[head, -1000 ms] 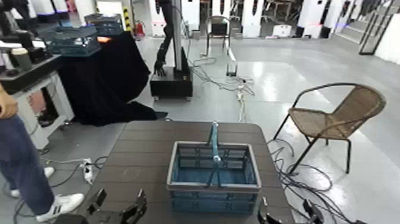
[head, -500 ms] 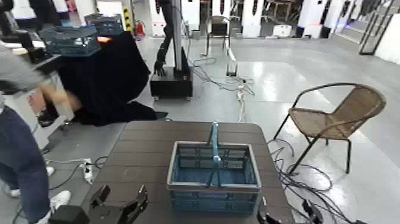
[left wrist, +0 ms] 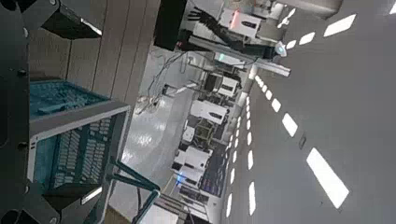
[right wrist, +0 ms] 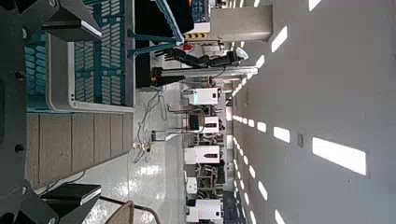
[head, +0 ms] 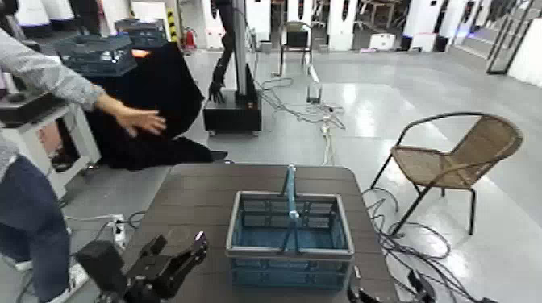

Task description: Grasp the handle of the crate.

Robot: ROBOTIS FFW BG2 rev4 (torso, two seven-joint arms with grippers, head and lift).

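Left hand, fingers spread wide, hovers low over the surface just beside the crate, angled toward its upright handle. Right hand waits at the crate's other corner, its fingers spread wide too.

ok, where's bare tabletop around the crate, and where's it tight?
Free: the table strip behind the crate, up to the far edge, and the band on the crate's left, ahead of the left tool. Tight: the near left corner, filled by that tool, and the narrow margin on the crate's right, where the right tool sits low.
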